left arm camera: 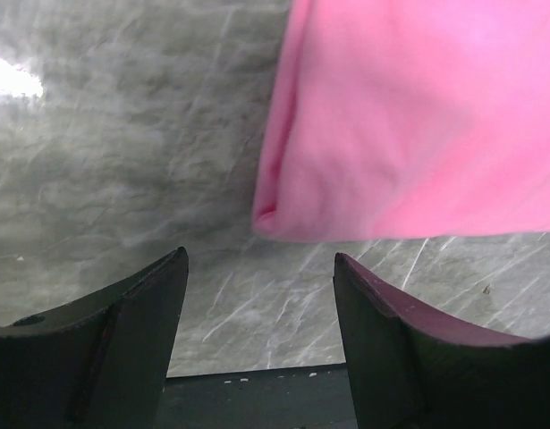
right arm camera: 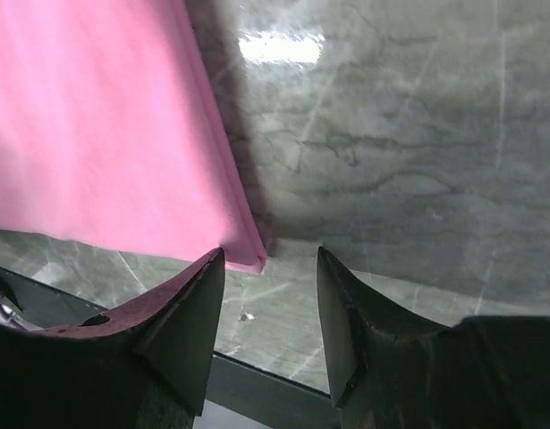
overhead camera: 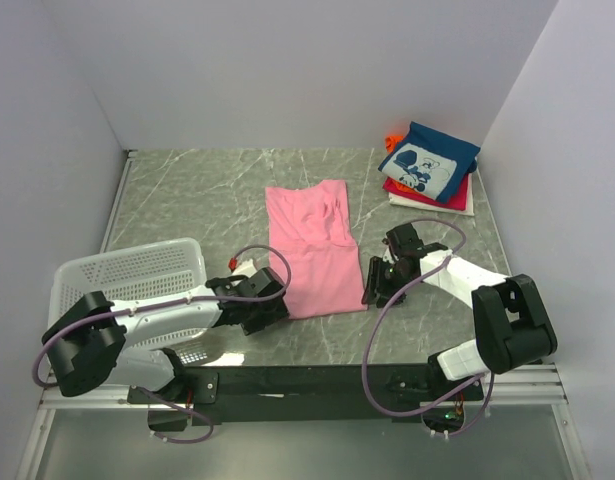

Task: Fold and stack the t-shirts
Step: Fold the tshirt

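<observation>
Both arms low, left gripper [left arm camera: 260, 257] and right gripper [right arm camera: 270, 253] agape.

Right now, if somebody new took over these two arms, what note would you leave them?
Left gripper: jaws open, empty, at the near-left corner of the pink t-shirt.
Right gripper: jaws open, empty, at its near-right corner.
Done: folded stack, blue t-shirt on top, far right; the pink one lies flat, apparently folded lengthwise.
Left: fold it crosswise, add it to the stack.

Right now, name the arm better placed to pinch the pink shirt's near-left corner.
Left. The left gripper, open, sits at that corner of the pink shirt; the right gripper, also open, is at the opposite near corner.
</observation>
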Robot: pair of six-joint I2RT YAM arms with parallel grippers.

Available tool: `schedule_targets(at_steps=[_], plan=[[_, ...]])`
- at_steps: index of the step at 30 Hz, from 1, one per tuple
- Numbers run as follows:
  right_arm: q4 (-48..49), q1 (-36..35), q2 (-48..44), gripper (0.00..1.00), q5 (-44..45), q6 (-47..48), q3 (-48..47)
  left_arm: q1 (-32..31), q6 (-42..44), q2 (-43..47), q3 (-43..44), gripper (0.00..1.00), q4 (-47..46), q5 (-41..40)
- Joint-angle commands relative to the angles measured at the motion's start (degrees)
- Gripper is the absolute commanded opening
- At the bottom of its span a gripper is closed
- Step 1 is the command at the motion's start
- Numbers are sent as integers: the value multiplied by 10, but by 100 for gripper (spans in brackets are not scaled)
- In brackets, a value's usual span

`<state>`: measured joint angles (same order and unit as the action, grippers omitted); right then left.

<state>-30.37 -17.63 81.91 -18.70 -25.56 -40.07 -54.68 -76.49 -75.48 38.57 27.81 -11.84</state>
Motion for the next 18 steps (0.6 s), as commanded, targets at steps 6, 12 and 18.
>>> schedule_targets(at_steps=[6, 12, 18], plan=[[31, -3, 25, 52, -30, 13, -5, 11, -31, 17, -16, 71, -24, 21], [59, -14, 47, 47, -48, -4, 34, 14, -35, -3, -5, 70, -15, 26], [66, -17, 47, 40, -42, -4, 47, 23, -41, 2, -12, 70, -29, 26]])
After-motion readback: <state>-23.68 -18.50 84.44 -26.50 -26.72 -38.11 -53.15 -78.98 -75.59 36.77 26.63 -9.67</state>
